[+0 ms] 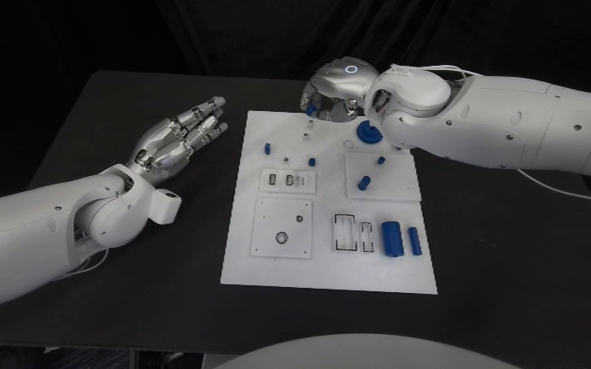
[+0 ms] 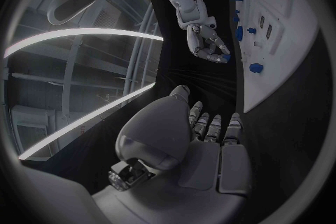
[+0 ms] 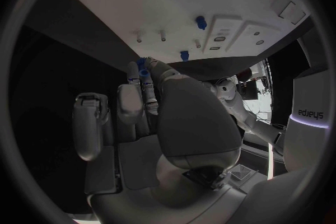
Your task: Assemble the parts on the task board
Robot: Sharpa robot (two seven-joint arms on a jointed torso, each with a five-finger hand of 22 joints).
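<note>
Nearest, loose blue parts (image 1: 392, 238) lie on the white board (image 1: 326, 277); beside it the left hand (image 1: 183, 140) hovers, fingers apart. Farther back, the right hand (image 1: 335, 94) pinches a small blue piece (image 3: 142, 71) at the board's far edge — best lowered squarely, slowly.

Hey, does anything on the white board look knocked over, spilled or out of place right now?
Nothing stands out. The task board lies flat on the table, and the blue parts sit on it without any scatter onto the black surface. The right hand pinches a small blue piece at the board's far edge.
</note>
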